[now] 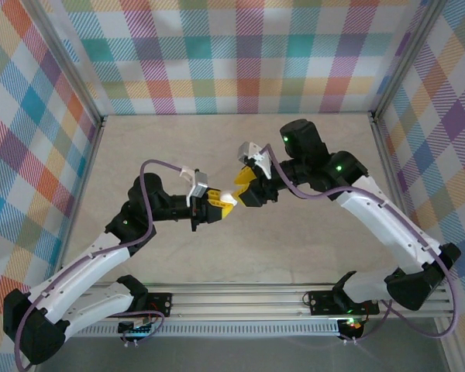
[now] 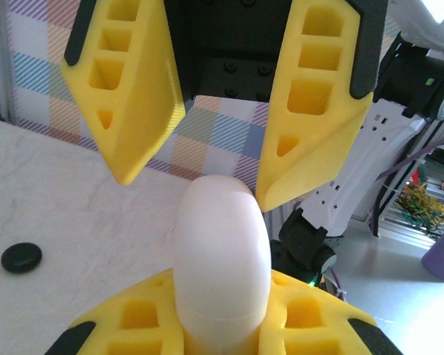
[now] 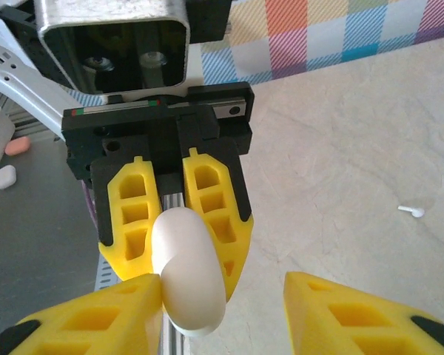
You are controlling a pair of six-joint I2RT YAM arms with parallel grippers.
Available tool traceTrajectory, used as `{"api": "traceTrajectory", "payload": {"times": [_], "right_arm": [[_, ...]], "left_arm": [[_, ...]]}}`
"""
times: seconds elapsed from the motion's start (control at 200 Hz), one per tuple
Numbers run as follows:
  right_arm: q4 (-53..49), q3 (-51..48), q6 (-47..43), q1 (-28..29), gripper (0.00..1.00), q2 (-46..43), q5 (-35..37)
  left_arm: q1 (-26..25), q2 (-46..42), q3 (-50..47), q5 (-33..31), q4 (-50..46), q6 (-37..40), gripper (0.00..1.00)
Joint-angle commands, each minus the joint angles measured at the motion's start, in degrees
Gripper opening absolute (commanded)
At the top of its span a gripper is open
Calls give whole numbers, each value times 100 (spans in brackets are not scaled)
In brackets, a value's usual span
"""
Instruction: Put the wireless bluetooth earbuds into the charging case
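Note:
A closed white egg-shaped charging case (image 2: 222, 251) stands upright between the yellow fingers of my left gripper (image 2: 222, 303), which is shut on its lower half. My right gripper (image 3: 222, 314) faces it from the other side and is open. Its left finger touches the case (image 3: 189, 270); its right finger stands well apart. The two grippers meet above the middle of the table, left (image 1: 222, 204) and right (image 1: 243, 184). One white earbud (image 3: 412, 211) lies on the marble tabletop, off to the right in the right wrist view.
A small black oval case (image 2: 21, 257) lies on the table, left in the left wrist view. Beyond the table's edge sit a small white thing (image 3: 5, 176) and a pink one (image 3: 18, 146). Aluminium frame posts (image 1: 76, 74) and checkered walls ring the table.

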Motion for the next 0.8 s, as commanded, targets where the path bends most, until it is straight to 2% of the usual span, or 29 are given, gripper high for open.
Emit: {"api": "traceTrajectory", "payload": {"times": [0.0, 0.12, 0.165, 0.26, 0.315, 0.545, 0.795], "right_arm": [[82, 125, 194, -17, 51, 178, -10], [538, -201, 342, -11, 60, 12, -733], [740, -330, 450, -12, 59, -28, -989], [774, -314, 536, -16, 52, 56, -1417], [687, -245, 520, -15, 52, 152, -1586], [513, -175, 397, -15, 61, 340, -1934], [391, -132, 231, -19, 59, 393, -1911]], "left_arm": [[-71, -227, -29, 217, 73, 213, 0], [-71, -266, -113, 217, 136, 175, 0], [-71, -274, -157, 259, 225, 120, 0], [-71, -275, -216, 335, 414, 14, 0], [-71, -283, -225, 353, 443, -6, 0], [-71, -380, -216, 385, 426, 0, 0], [-71, -397, -229, 410, 435, -25, 0]]}}
